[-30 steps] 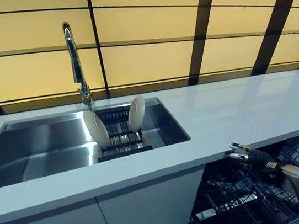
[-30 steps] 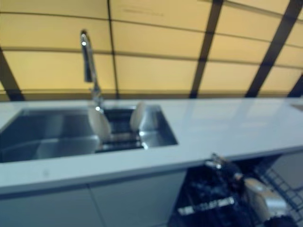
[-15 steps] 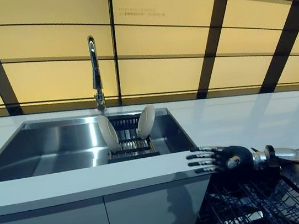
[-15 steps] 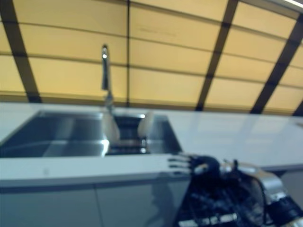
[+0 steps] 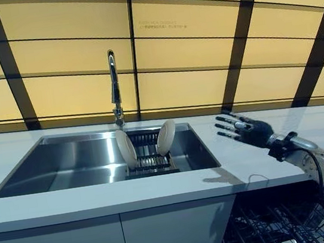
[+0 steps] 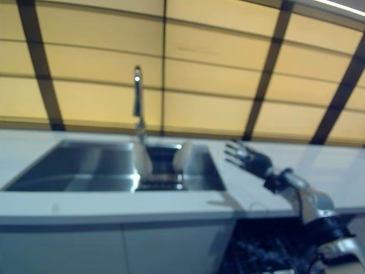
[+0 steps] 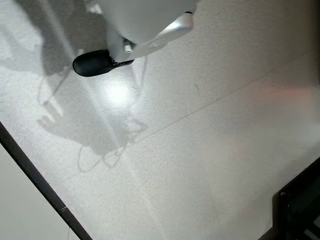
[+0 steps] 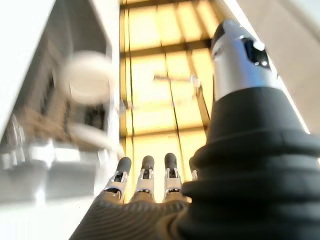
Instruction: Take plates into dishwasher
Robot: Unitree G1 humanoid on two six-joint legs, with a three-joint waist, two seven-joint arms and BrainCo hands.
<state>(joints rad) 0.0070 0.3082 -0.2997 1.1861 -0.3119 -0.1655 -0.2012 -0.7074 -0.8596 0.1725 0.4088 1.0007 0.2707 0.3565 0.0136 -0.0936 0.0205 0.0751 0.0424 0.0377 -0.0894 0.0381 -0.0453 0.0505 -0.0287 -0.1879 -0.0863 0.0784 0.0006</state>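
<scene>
Warm backlit wall panels (image 5: pixel 176 53); right eye view blurred; glare on the floor (image 7: pixel 117 92).

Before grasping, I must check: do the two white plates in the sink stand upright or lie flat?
Upright: both white plates stand on edge in the dark rack.

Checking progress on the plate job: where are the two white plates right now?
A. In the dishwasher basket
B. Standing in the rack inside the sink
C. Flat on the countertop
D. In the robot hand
B: both plates stand on edge in the rack in the sink; the right robot hand is open and empty.
</scene>
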